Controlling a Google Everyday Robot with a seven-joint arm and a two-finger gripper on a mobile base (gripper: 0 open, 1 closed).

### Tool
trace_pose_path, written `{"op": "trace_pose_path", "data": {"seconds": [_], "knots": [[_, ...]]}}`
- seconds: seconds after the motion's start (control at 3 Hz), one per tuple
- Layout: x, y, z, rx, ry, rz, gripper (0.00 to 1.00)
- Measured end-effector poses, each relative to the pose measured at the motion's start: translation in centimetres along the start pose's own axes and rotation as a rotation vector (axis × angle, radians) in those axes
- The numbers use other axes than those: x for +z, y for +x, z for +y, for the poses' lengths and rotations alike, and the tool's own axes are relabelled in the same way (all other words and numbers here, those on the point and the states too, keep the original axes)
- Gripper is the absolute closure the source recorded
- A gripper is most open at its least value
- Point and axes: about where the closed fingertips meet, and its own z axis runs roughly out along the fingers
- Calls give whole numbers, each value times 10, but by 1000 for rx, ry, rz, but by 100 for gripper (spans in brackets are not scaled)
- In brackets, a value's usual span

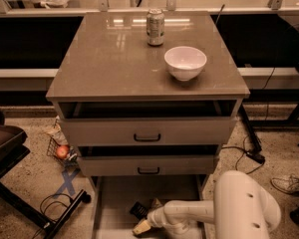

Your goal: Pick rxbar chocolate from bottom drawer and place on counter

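Observation:
The rxbar chocolate [138, 209] is a small black bar lying on the pale floor of the open bottom drawer [114, 195], near its middle. My gripper [141, 226] is low inside that drawer, just in front of the bar and slightly to its right, at the end of my white arm [189, 214], which reaches in from the right. I cannot tell if it touches the bar. The counter [119, 63] is the glossy grey-brown top of the cabinet.
A white bowl [185, 62] and a drink can [155, 27] stand on the counter's right and back. The two upper drawers [147, 131] are pulled out slightly above my arm. A chair base [35, 208] and cables lie on the floor to the left.

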Motion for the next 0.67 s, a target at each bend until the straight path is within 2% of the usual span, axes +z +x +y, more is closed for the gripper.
{"op": "trace_pose_path", "data": {"seconds": [0.33,0.67], "knots": [[12,13,1,-4,17,63,25],[8,10,2,-4,17,66,49]]}}
